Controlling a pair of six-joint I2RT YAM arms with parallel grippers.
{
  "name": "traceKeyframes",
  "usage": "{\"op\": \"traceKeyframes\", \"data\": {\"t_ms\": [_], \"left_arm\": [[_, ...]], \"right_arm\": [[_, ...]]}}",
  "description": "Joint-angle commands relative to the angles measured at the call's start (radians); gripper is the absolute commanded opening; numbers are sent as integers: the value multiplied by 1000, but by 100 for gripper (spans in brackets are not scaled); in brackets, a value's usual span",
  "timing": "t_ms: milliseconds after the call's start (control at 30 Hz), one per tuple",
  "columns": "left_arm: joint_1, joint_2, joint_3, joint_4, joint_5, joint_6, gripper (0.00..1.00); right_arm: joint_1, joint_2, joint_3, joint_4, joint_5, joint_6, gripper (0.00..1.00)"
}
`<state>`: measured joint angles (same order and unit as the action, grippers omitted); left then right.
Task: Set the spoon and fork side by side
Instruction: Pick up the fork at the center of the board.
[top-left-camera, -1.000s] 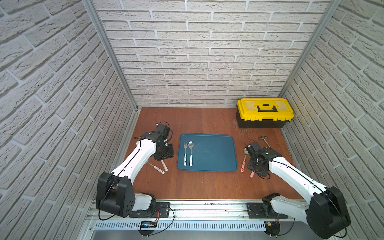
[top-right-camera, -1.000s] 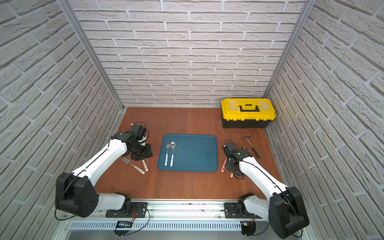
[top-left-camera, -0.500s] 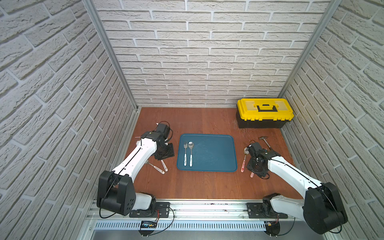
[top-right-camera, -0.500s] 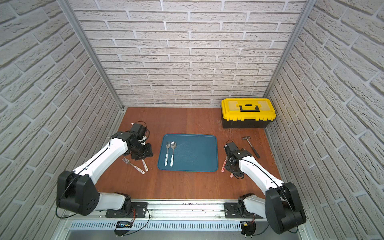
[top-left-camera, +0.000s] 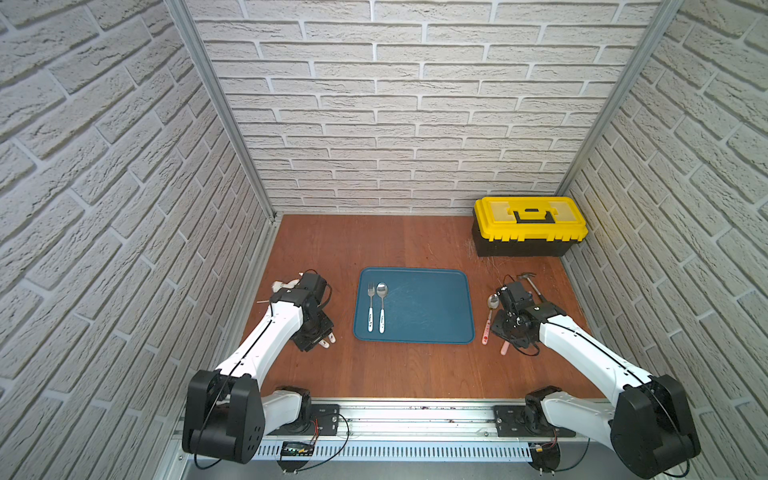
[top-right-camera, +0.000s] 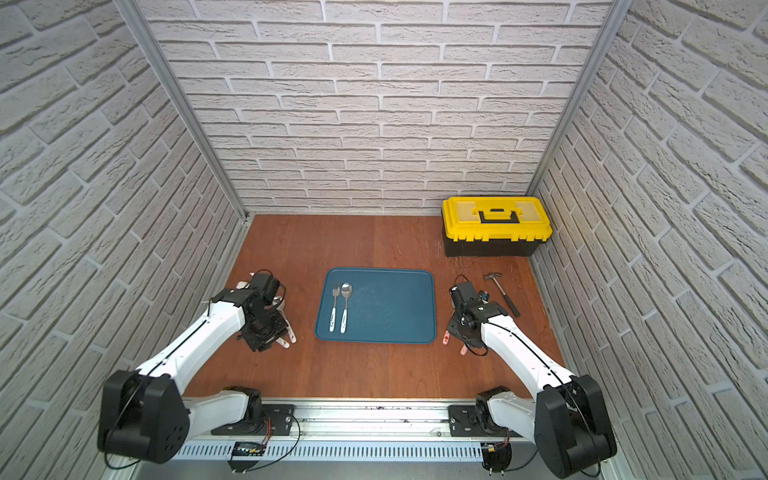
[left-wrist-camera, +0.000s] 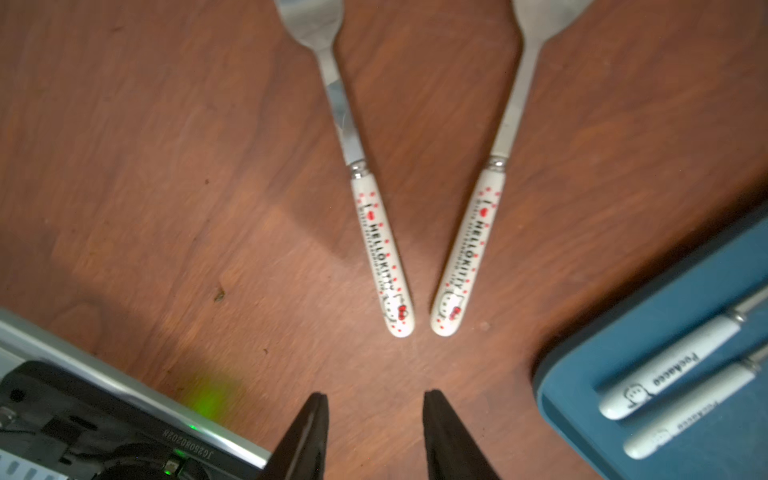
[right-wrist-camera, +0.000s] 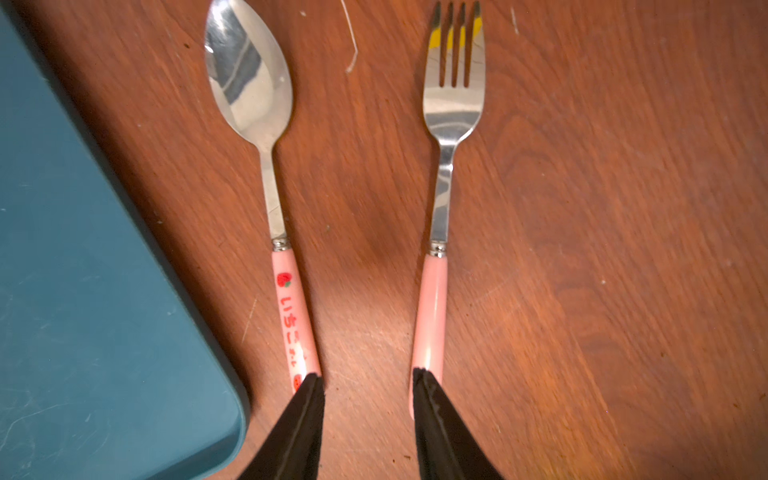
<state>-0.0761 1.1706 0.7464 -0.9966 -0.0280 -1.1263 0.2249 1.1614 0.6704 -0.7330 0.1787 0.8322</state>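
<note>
Pink-handled steel spoon (right-wrist-camera: 274, 208), pink-handled steel fork (right-wrist-camera: 442, 199): handles converging, right bench (right-wrist-camera: 623, 249). My jaws, both pairs: released, empty. Risk: right pair nudging handles further askew.

Loads of bare tray (top-left-camera: 428, 307) right of the white-handled spoon (top-left-camera: 381, 322); toolbox (top-left-camera: 530, 226) and hammer (top-right-camera: 503, 294) clogging far right corner.

Teal rectangular plastic tray (top-left-camera: 415, 332); pink-handled steel spoon (right-wrist-camera: 276, 208) printed with a red strawberry and red lettering; plain pink-handled steel fork (right-wrist-camera: 440, 199); reddish-brown wood-grain surface (right-wrist-camera: 582, 249); yellow-lidded black plastic toolbox (top-left-camera: 530, 226) with black handle
</note>
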Motion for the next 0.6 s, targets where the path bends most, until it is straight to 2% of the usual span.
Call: {"op": "traceKeyframes", "data": {"t_ms": [0,233,567], "left_arm": [[-7,-16,-32,1,-68,-156,42],[-8,76,-72,154,-12,-183,42],[33,138,-78,242,40,-153,45]], "right_arm": [[-9,12,0,61,-13,-54,41],[-13,69,14,98,-56,-85,41],[-15,41,-5,99,-65,-92,41]]}}
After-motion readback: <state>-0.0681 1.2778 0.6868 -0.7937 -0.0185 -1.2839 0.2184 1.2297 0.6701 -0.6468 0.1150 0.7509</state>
